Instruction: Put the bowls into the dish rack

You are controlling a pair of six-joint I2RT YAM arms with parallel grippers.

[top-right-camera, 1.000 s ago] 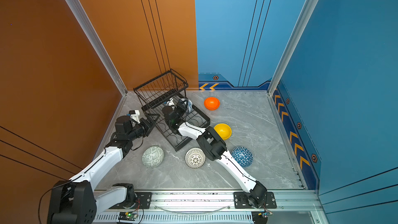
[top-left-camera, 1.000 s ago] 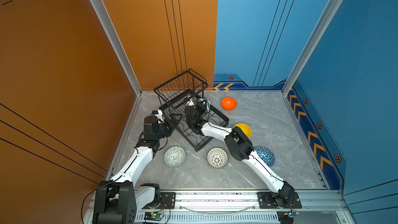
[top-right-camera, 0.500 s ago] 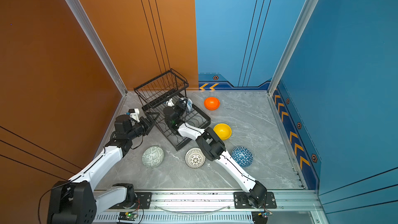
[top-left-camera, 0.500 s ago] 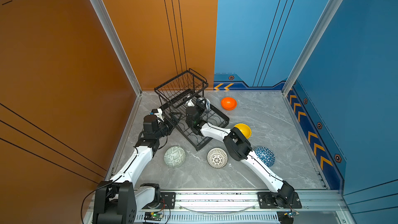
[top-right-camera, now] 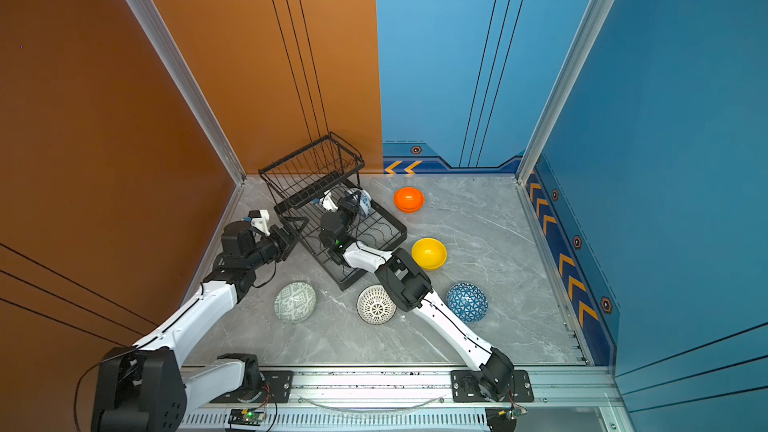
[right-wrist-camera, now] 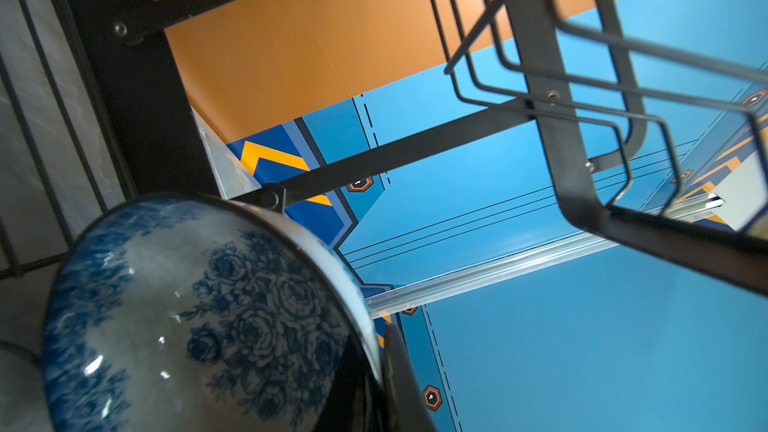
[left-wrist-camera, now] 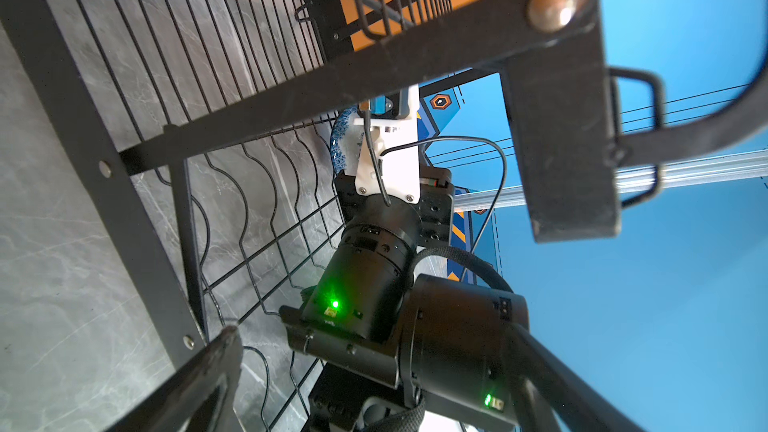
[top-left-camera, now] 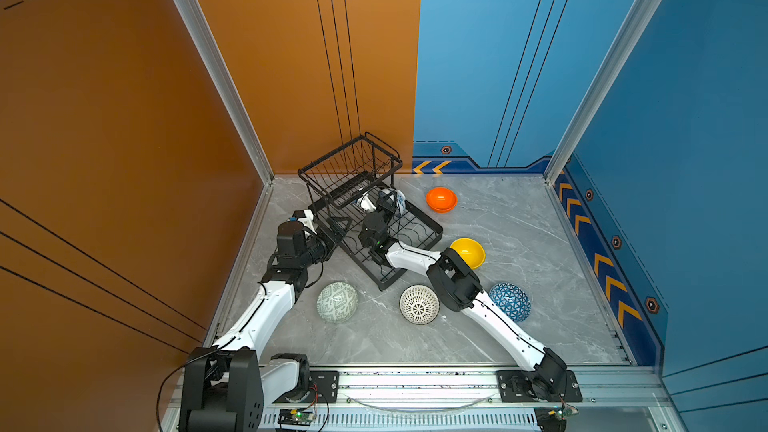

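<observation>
The black wire dish rack (top-left-camera: 432,228) (top-right-camera: 397,229) stands at the back left, its raised basket at the far end. My right gripper (top-left-camera: 388,201) (top-right-camera: 353,203) (right-wrist-camera: 376,342) reaches into the tray under the basket, shut on the rim of the white-and-blue floral bowl (top-left-camera: 400,200) (top-right-camera: 365,201) (right-wrist-camera: 199,317), which stands on edge. My left gripper (top-left-camera: 338,230) (top-right-camera: 293,230) (left-wrist-camera: 374,328) is open at the rack's left side, holding nothing. On the floor lie the orange bowl (top-left-camera: 441,199), yellow bowl (top-left-camera: 467,252), blue triangle bowl (top-left-camera: 510,301), white lattice bowl (top-left-camera: 419,304) and pale green bowl (top-left-camera: 337,302).
The orange wall (top-left-camera: 249,97) stands close behind and left of the rack, the blue wall (top-left-camera: 498,76) at the back. My right arm (top-left-camera: 453,280) crosses over the rack's near end, between the lattice and yellow bowls. A metal rail (top-left-camera: 415,384) runs along the front edge.
My right gripper has turned slightly, keeping the floral bowl in the same place in the rack. The left gripper has stayed where it was at the rack's side.
</observation>
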